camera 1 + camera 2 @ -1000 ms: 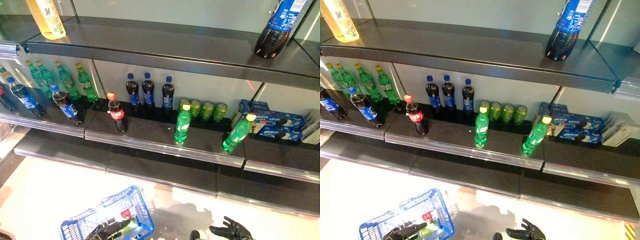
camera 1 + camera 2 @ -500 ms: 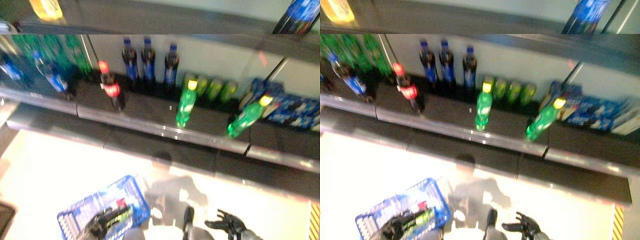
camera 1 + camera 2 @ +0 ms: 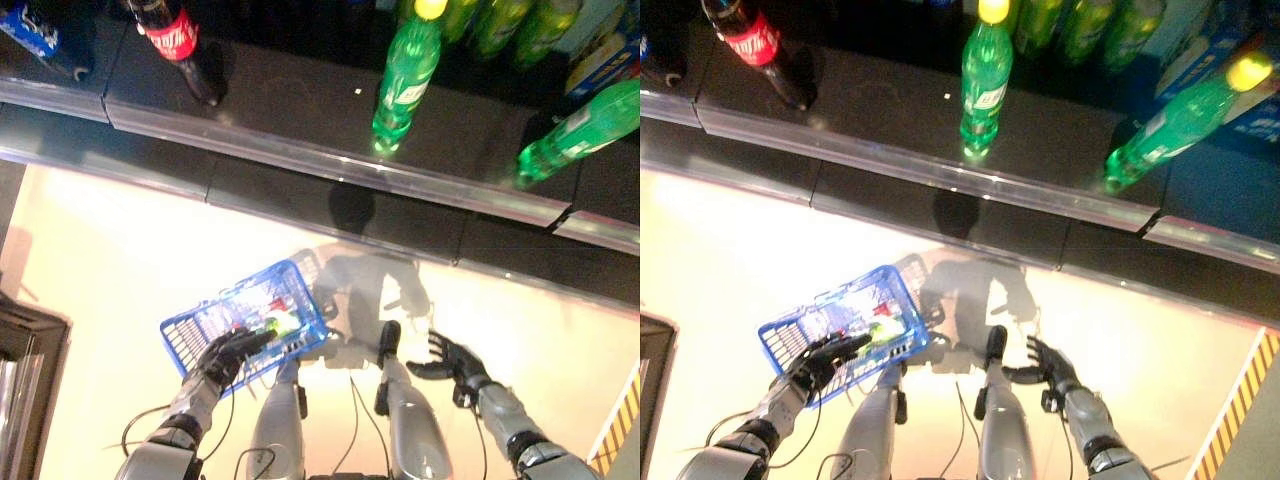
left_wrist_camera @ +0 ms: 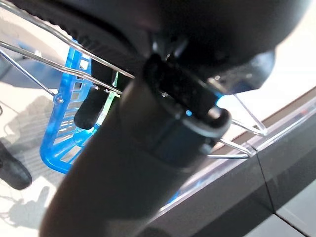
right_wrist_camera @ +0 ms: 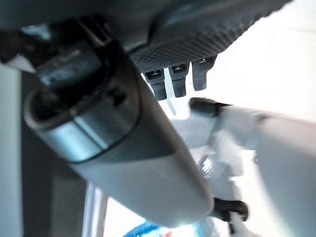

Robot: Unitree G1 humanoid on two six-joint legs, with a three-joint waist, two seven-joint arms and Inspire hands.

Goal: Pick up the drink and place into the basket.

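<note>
From the left eye view, the blue basket point(image 3: 250, 320) hangs from the left hand point(image 3: 228, 352), fingers curled round its handle, with a green drink point(image 3: 275, 325) lying inside, where it already lay earlier. In the right eye view, the right hand point(image 3: 1048, 365), beside the basket, is spread and empty. The left wrist view shows fingers hooked over the basket's wire; the right wrist view shows straight fingers, nothing held.

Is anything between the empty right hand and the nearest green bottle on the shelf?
Nothing visible: only bare floor and the shelf's front edge lie between the open right hand and the upright green plastic bottle.
</note>
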